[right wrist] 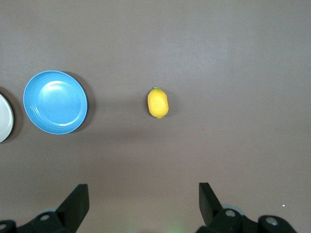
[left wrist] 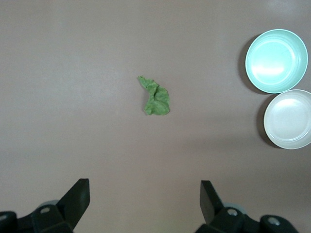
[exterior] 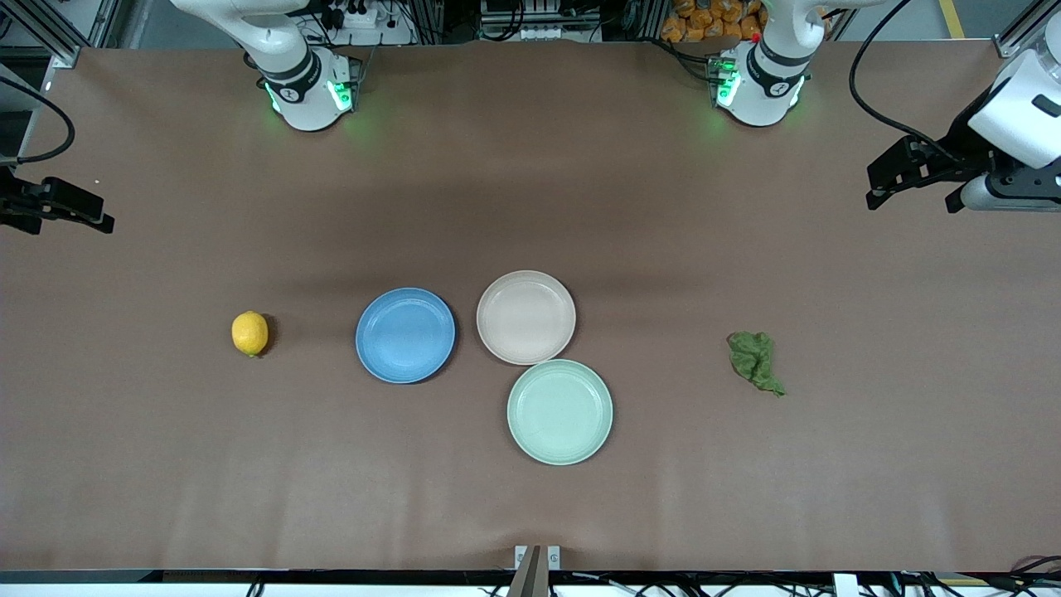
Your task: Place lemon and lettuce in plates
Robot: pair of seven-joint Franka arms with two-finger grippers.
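The lemon (exterior: 249, 333) lies on the brown table toward the right arm's end, beside the blue plate (exterior: 405, 335). The beige-pink plate (exterior: 525, 317) sits next to the blue one. Both plates are bare. The lettuce (exterior: 754, 358) lies toward the left arm's end. My left gripper (exterior: 908, 199) hangs open and empty high over the table's end; its view shows the lettuce (left wrist: 156, 98) ahead of the open fingers (left wrist: 77, 199). My right gripper (exterior: 75, 220) hangs open and empty over the other end, with the lemon (right wrist: 158, 103) and blue plate (right wrist: 55, 102) in its view.
A pale mint-green plate (exterior: 559, 411) sits nearer the front camera, touching the beige-pink plate's rim; it also shows in the left wrist view (left wrist: 276, 60). The arm bases (exterior: 311, 91) stand at the table's back edge.
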